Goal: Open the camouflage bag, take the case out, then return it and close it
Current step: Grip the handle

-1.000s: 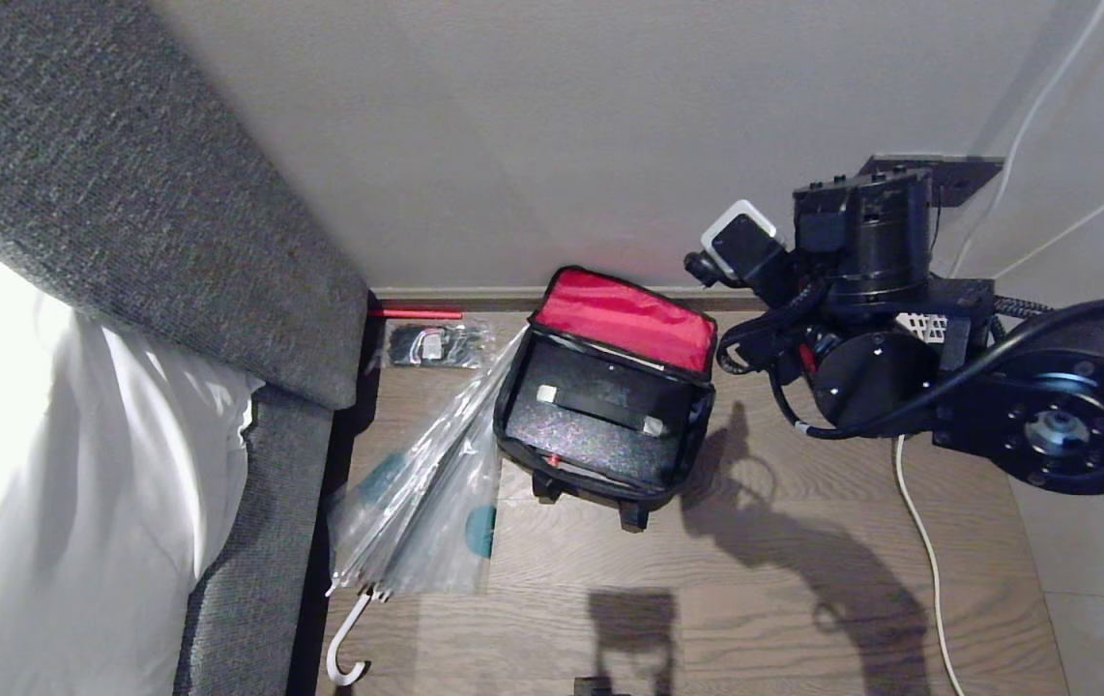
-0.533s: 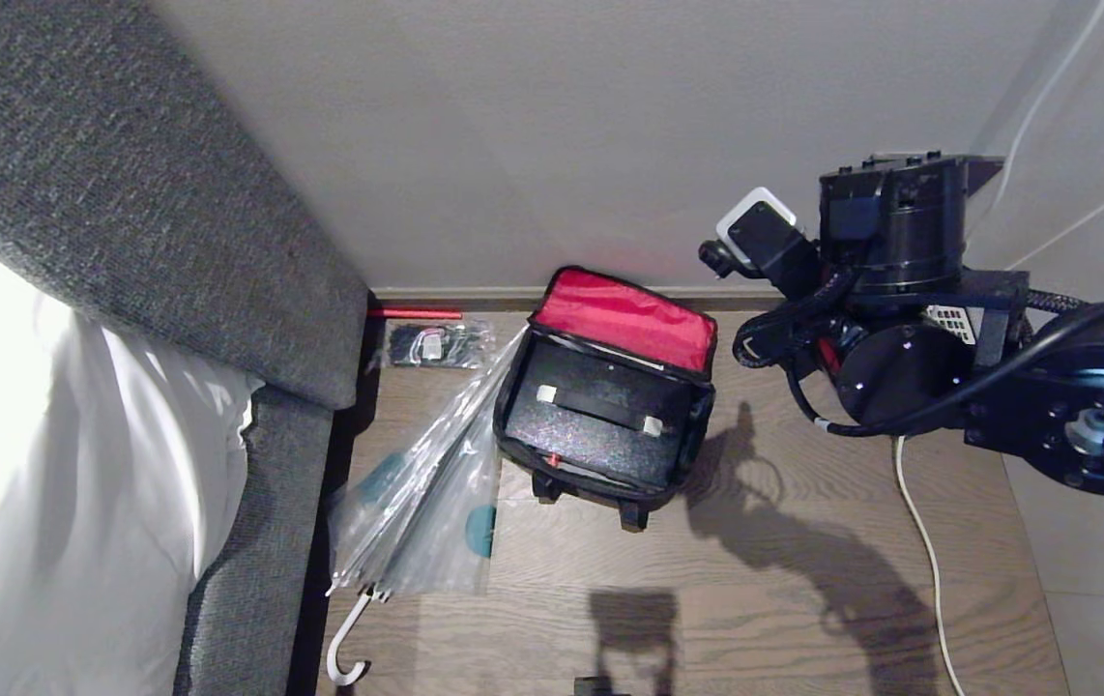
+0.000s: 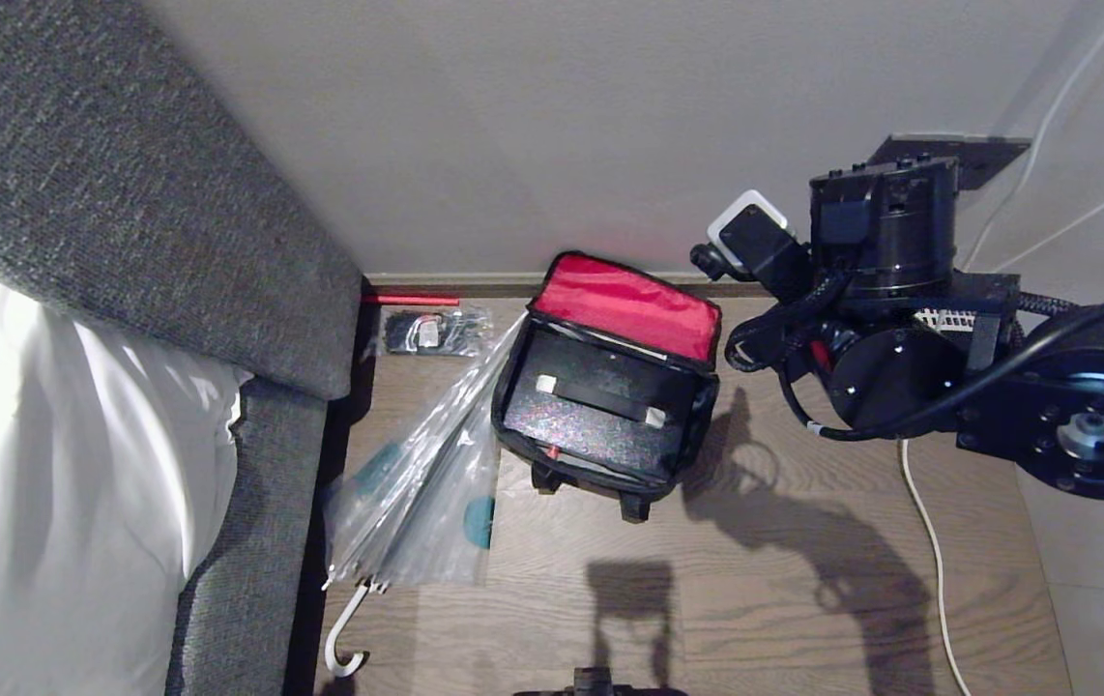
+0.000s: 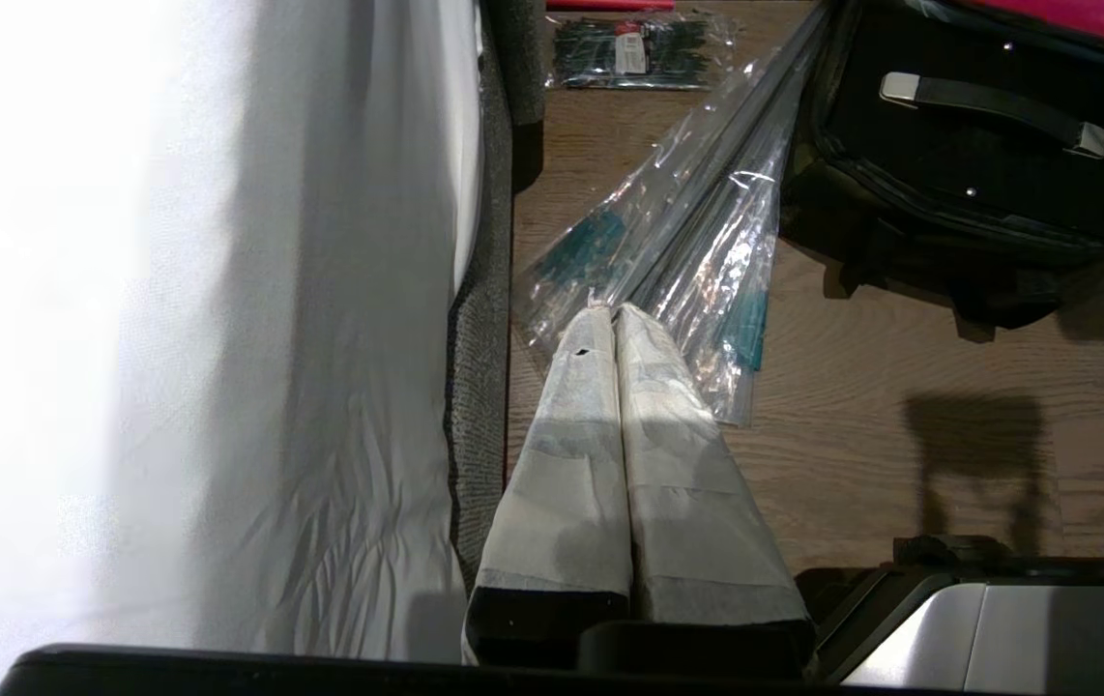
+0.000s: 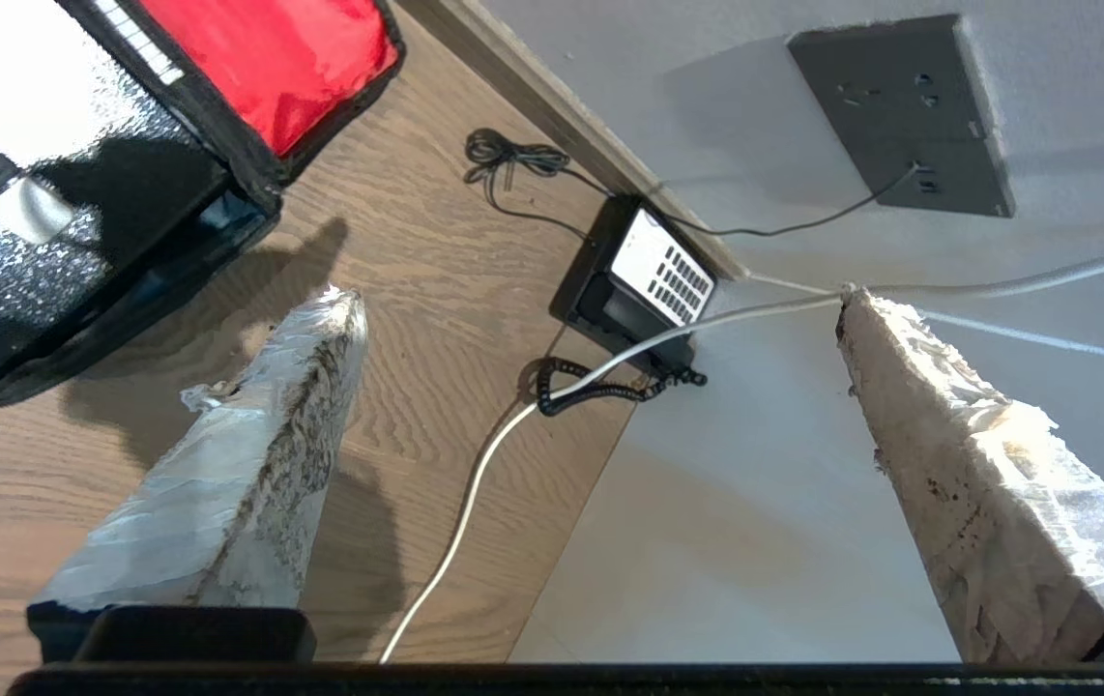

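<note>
1. On the wooden floor (image 3: 784,580), close against the wall, sits the bag (image 3: 605,387). Its lid is flipped back toward the wall, showing a red lining, not the silvery one you might expect.
2. Inside the open bag lies a black case (image 3: 600,406) with a strap handle on top. It fills the opening, and its long axis runs roughly along the wall, tilted a little.
3. The right gripper (image 5: 600,300) hangs above the floor just beside the bag's right-hand end, with its two taped fingers (image 5: 252,454) spread wide and nothing between them. In its own view the bag lies off to one side, past one finger, not between the two.
4. My reading: the right arm (image 3: 910,329) is the nearer one, and it must move leftward across the bag's end before it can reach the handle.
5. The left gripper (image 4: 615,314) is parked low near the sofa (image 3: 156,193), with fingers pressed together and holding nothing. A clear wrapped umbrella (image 3: 426,483) lies between it and the bag, touching the bag's left side.
6. Hard to make out: the camouflage outer panel is nowhere visible. In the head view the right fingers are hidden behind the wrist, and the bag's zip is too dark to trace.
</note>
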